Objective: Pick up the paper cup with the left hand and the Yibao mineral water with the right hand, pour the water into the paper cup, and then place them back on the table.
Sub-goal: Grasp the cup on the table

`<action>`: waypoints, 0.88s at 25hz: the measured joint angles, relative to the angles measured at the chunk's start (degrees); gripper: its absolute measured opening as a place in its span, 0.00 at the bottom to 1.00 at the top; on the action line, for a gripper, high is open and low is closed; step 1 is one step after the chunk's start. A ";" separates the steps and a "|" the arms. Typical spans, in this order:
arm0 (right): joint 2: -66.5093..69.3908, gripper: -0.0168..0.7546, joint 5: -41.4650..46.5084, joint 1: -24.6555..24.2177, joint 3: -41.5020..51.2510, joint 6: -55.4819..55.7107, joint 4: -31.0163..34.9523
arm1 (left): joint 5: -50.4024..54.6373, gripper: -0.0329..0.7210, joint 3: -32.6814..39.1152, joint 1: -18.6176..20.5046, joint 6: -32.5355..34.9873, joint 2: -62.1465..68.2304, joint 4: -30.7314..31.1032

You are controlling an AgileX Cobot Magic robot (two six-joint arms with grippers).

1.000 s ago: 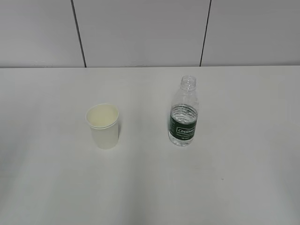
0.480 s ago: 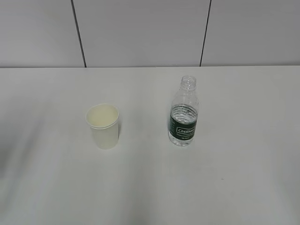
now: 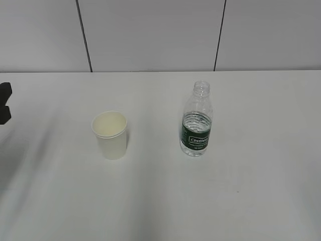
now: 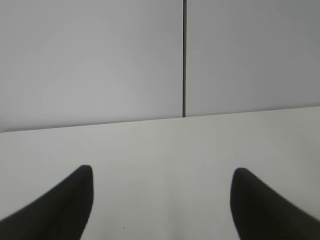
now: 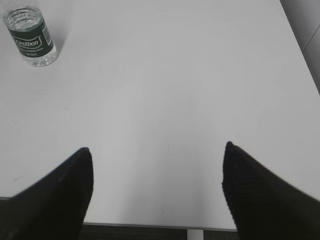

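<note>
The white paper cup point(image 3: 111, 134) stands upright on the white table point(image 3: 241, 191), left of centre. The Yibao mineral water bottle point(image 3: 196, 120), clear with a dark green label and no cap, stands upright to its right; it also shows in the right wrist view point(image 5: 31, 36) at the far upper left. The left hand's black gripper point(image 3: 4, 103) just shows at the far left edge, well left of the cup. In the left wrist view the left gripper point(image 4: 162, 172) is open over bare table; the cup is out of that view. The right gripper point(image 5: 157, 150) is open and empty near the table's front edge.
A grey panelled wall point(image 3: 150, 35) with dark seams stands behind the table's far edge. The table's near edge point(image 5: 150, 225) shows under the right gripper, its right edge point(image 5: 300, 55) at the upper right.
The left hand's black gripper has come into the exterior view at the far left edge. The cup and bottle have not moved.
</note>
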 joint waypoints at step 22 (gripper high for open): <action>0.00 0.79 0.00 0.00 0.00 0.00 0.00 | -18.77 0.74 -1.05 0.00 -0.36 31.02 17.20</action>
